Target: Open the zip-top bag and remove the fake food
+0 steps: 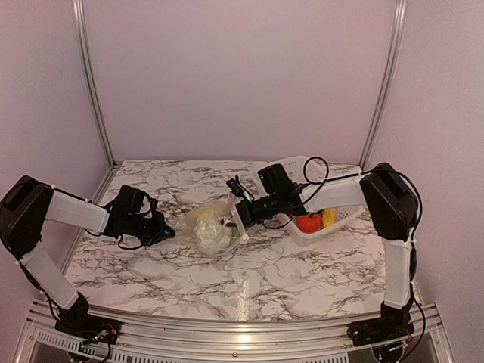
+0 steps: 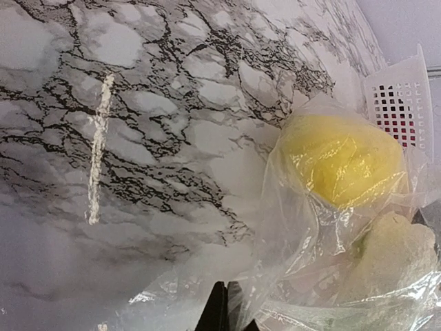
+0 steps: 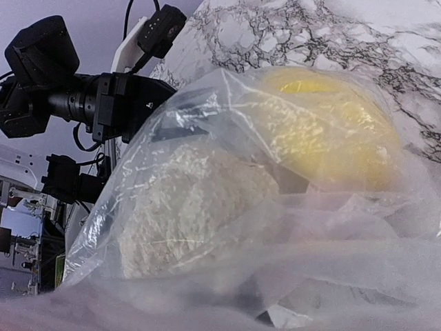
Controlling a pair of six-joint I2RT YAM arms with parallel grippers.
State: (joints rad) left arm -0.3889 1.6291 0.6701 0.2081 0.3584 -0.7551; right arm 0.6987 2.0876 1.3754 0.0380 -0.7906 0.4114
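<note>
The zip-top bag [image 1: 212, 227] lies on the marble table between my two grippers, clear and crinkled. Inside are a yellow fake food [image 1: 203, 217] and a cream-white one [image 1: 217, 237]. My left gripper [image 1: 165, 231] is at the bag's left edge. In the left wrist view its fingertips [image 2: 219, 310] are pressed together with the bag's film [image 2: 303, 269] pinched there, the yellow food [image 2: 341, 158] and cream-white food [image 2: 396, 252] beyond. My right gripper [image 1: 243, 214] is at the bag's right edge. In the right wrist view the bag [image 3: 227, 138] fills the frame and veils the fingers.
A white lattice basket [image 1: 299, 162] stands at the right behind my right arm, with a red toy food [image 1: 308, 222] and a yellow one [image 1: 330, 217] in it. Its wall shows in the left wrist view [image 2: 400, 96]. My left arm [image 3: 76, 103] shows behind the bag.
</note>
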